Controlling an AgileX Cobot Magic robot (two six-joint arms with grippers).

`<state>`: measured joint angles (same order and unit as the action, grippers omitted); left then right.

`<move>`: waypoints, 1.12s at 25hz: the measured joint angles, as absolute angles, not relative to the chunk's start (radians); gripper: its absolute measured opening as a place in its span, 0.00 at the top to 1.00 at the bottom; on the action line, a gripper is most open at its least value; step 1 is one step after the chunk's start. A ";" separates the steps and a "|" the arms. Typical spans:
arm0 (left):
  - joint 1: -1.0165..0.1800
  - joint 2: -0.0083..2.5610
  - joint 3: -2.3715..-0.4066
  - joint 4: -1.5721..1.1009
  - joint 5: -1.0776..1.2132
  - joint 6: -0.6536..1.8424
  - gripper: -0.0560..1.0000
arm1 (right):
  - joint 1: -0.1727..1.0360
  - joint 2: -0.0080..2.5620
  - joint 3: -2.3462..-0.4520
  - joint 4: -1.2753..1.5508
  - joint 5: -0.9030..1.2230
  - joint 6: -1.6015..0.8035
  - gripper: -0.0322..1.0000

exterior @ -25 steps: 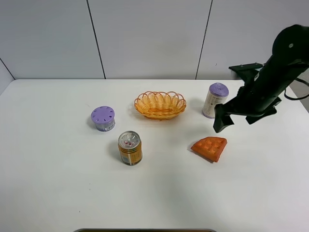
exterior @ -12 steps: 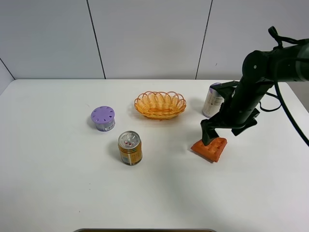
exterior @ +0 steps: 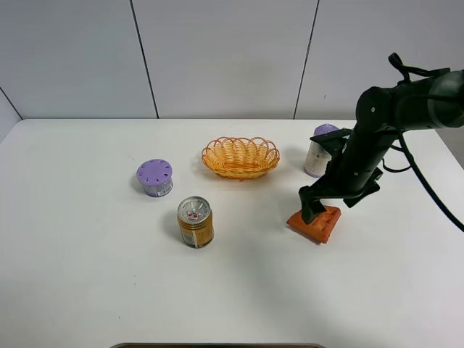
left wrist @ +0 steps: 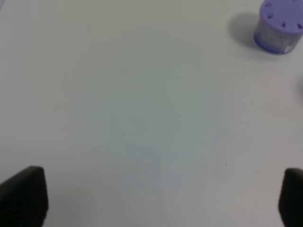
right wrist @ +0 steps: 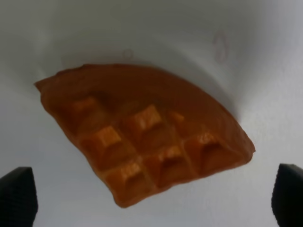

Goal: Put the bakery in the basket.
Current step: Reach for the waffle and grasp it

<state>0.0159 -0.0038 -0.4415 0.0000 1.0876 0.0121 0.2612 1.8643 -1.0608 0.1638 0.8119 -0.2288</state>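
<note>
Over the last second the right gripper [exterior: 313, 212] is brought down from beside the tall tub [exterior: 316, 156] to right over the bakery [right wrist: 142, 142], which is still lying flat on the table [exterior: 109, 275], apart from the basket [exterior: 217, 161]. Jaws are held wide apart around it, nothing pinched yet, so a grab looks set up. The left gripper [left wrist: 151, 198] is spread too.

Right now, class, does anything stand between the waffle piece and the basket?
Nothing visible does. Only bare table lies between the waffle piece and the basket; the can and tall tub stand off to either side.
</note>
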 joint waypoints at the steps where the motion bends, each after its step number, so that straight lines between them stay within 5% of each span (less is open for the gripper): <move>1: 0.016 -0.004 -0.441 0.000 1.088 0.012 0.01 | 0.261 1.870 -1.061 0.164 0.807 -0.235 0.01; 28: 0.016 -0.004 -0.441 0.000 1.088 0.012 0.01 | 0.278 1.971 -1.062 0.163 0.747 -0.297 0.01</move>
